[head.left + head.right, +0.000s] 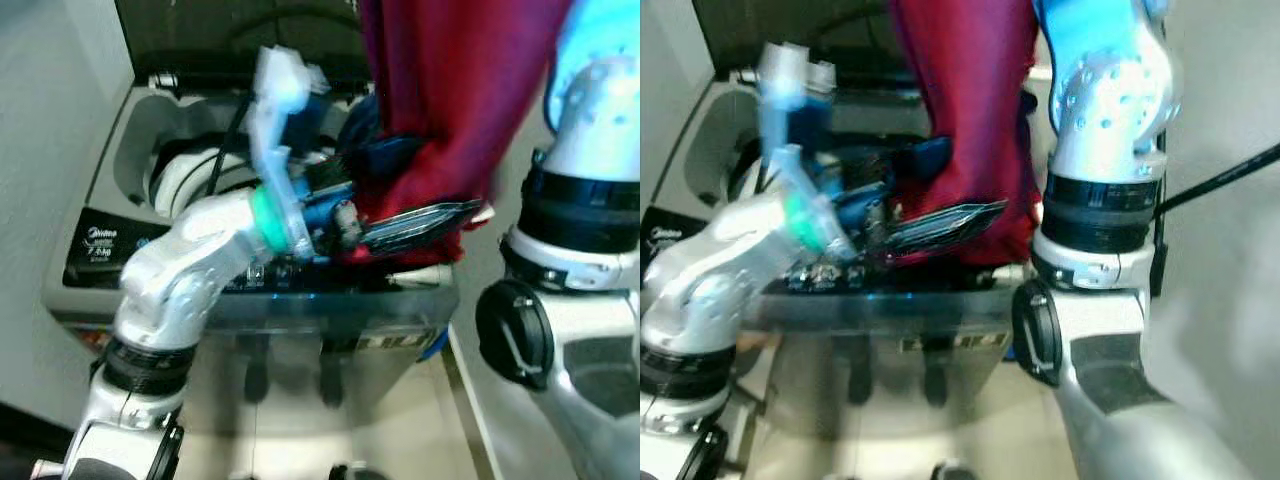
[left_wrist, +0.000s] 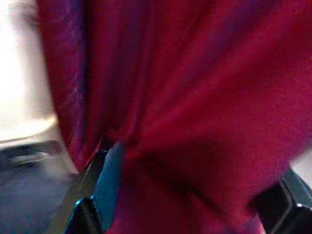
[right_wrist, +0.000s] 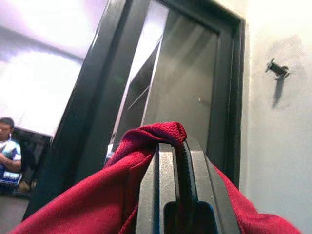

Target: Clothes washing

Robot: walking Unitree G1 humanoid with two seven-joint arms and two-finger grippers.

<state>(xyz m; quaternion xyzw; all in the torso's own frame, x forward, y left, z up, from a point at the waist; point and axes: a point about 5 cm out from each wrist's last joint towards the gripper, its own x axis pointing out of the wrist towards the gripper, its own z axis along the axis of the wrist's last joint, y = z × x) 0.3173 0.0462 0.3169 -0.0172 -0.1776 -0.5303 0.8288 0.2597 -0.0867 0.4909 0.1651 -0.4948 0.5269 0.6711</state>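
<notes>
While the right gripper [image 3: 181,170] has its two fingers pressed together on a fold of the dark red garment [image 1: 450,90], the cloth hangs down over the open top-loading washing machine [image 1: 130,170]. The left gripper [image 1: 420,222] reaches into the cloth's lower part with fingers spread, the fabric between them.

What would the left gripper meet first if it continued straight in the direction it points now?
Most likely the red garment. The left gripper points toward its lower part, and the left wrist view shows red cloth right ahead; it may already be touching, depth is unclear.
</notes>
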